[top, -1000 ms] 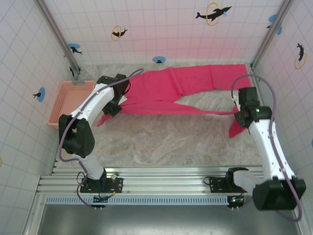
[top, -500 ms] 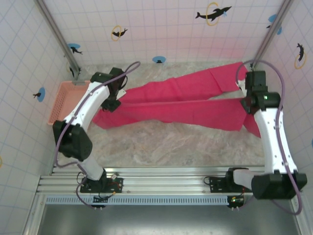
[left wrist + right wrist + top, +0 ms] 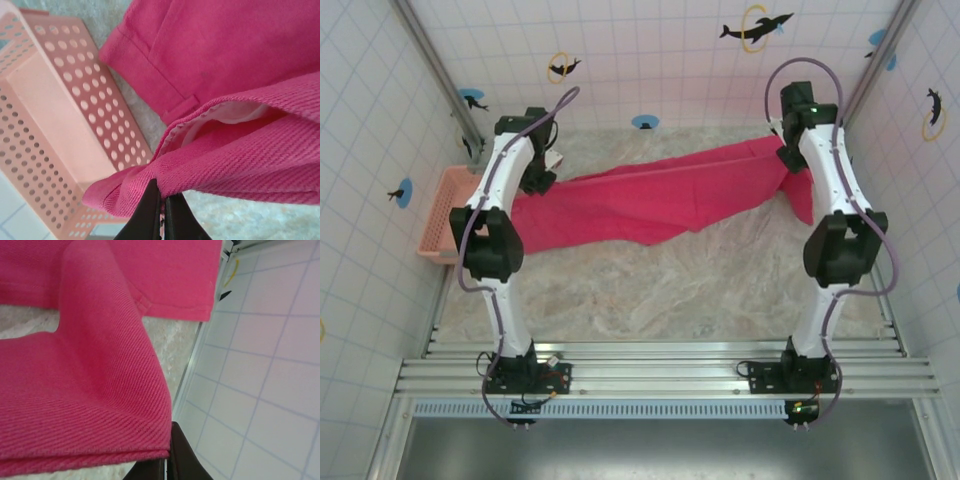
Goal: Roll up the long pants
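The long pants (image 3: 650,195) stretch across the far half of the bench (image 3: 670,290), running from near its far left corner to near its far right corner. They are held up at both ends.

The left gripper (image 3: 538,178) hangs over the far left part of the bench and is clamped on the waist end of the pants. In the left wrist view its dark fingers (image 3: 150,210) are pressed close together, with a fold of the twill fabric pinched between them. A white pocket lining (image 3: 235,112) shows just above that fold, and a belt loop (image 3: 181,106) lies on the waistband beyond it.

The right gripper (image 3: 790,158) is at the far right corner and is closed on the leg end. In the right wrist view its fingers (image 3: 182,455) nip the bottom edge of a thick, doubled layer of fabric, close to the tiled wall (image 3: 260,365).

Between the two grippers the fabric sags, and its lowest fold reaches towards the middle of the bench. A short length hangs down past the right gripper.

The salmon-pink lattice basket (image 3: 445,210) sits at the left edge of the bench, just beside the waist end of the pants.
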